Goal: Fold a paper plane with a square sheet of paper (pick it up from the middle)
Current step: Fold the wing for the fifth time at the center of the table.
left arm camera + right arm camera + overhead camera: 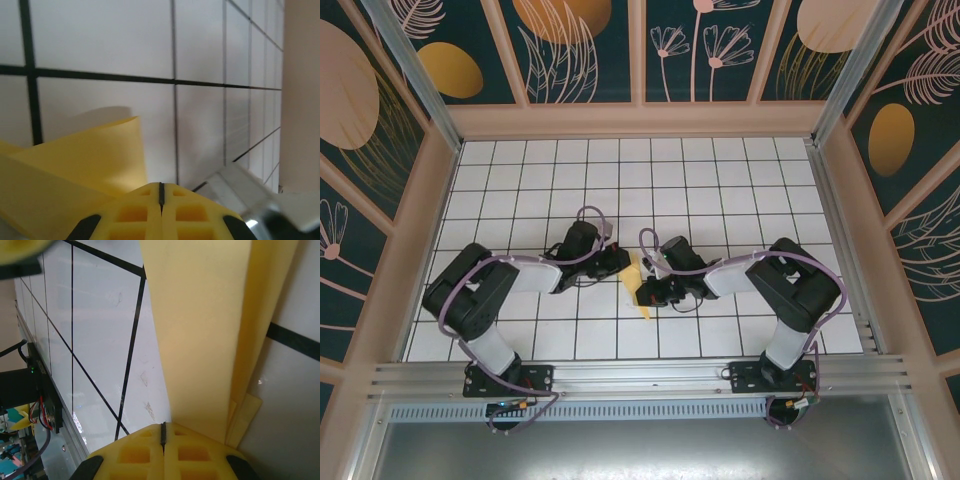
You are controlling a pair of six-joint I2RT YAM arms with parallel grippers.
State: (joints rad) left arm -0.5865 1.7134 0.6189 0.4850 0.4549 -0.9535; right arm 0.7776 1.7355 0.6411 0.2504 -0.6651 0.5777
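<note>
Creased yellow paper (200, 330) against closed left fingers (135, 215) and right fingers (190, 455)

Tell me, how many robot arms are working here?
2: the left arm based near-left, the right arm near-right, both reaching to the yellow paper between them.

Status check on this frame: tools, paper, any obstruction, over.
Left tool shut beside the folded yellow paper, grip unclear. Right tool shut on it. No obstruction seen.

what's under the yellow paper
The white grid table shows around the paper. Whatever lies directly beneath the folded sheet is covered, so it cannot be seen.
</note>
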